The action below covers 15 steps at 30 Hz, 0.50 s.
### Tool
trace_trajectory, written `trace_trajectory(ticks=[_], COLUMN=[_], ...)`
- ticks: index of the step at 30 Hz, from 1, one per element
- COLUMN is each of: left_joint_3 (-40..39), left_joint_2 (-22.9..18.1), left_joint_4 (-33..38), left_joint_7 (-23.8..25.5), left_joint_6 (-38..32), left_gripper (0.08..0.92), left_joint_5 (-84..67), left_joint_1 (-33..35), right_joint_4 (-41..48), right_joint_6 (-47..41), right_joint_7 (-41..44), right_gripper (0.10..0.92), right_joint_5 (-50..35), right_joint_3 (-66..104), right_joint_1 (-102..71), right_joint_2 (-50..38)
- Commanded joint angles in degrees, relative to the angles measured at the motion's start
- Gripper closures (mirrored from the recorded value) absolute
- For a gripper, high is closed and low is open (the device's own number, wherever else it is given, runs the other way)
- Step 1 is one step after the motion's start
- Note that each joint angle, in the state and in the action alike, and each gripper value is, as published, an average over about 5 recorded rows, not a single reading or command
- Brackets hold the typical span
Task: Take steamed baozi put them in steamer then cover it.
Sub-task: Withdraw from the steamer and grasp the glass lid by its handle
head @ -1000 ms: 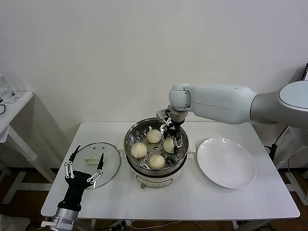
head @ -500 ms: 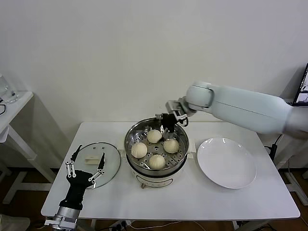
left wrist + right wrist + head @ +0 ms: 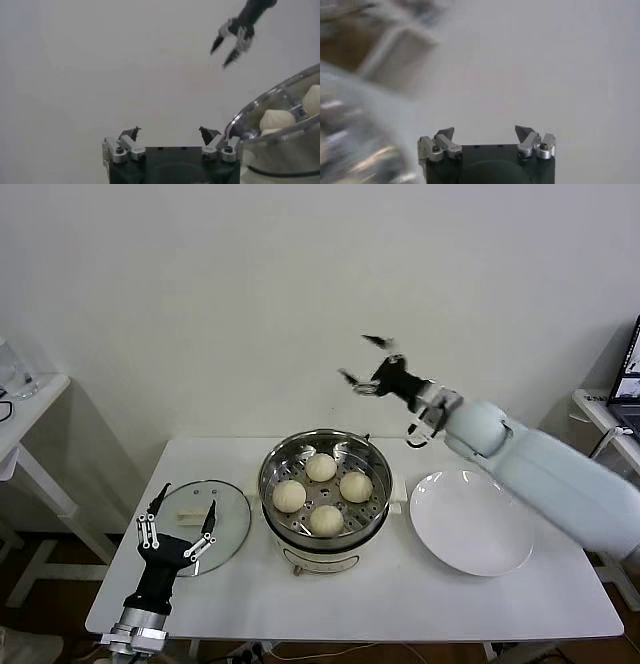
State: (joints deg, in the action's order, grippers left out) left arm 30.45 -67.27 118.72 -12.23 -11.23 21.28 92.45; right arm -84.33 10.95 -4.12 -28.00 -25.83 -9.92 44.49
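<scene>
Cream-white baozi (image 3: 322,493) — all 4 fill the steamer (image 3: 325,486); right gripper (image 3: 367,360) wide, empty. Next: left gripper (image 3: 178,527), fingers wide, grasps the cover (image 3: 203,525).

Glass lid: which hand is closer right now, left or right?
Left. The left hand is open at the near edge of the glass lid. The right hand, also open, is raised high beyond the steamer, far from it.
</scene>
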Motion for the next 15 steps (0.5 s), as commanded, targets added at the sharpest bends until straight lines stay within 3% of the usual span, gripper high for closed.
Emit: trace_trajectory(ticks=[1,10,15], left_joint_3=[0.9,4.8,3.6], left_joint_2=[-0.2,-0.6,-1.0], left_joint_4=[-6.8,-24.3,-33.6], left_joint_7=[-0.5,-5.0,-9.7], left_joint_6=[0.0,-0.8,-1.3], left_gripper=[0.177,0.177,0.177], left_joint_5=[12.4,42.5,49.2], left_joint_1=[-2.2,-7.5,-11.4], right_joint_4=[-2.2,-4.5,-5.2], right_joint_6=[8.9,14.0,16.0], right_joint_7=[-12.5,-8.7,-7.5], right_gripper=[0.203,0.203,0.203], right_joint_5=[6.5,8.6,9.6], right_joint_3=[47.8,63.0,64.0], right_joint_1=[-43.2,-63.3,-68.3], right_joint_2=[5.8,17.4,21.2])
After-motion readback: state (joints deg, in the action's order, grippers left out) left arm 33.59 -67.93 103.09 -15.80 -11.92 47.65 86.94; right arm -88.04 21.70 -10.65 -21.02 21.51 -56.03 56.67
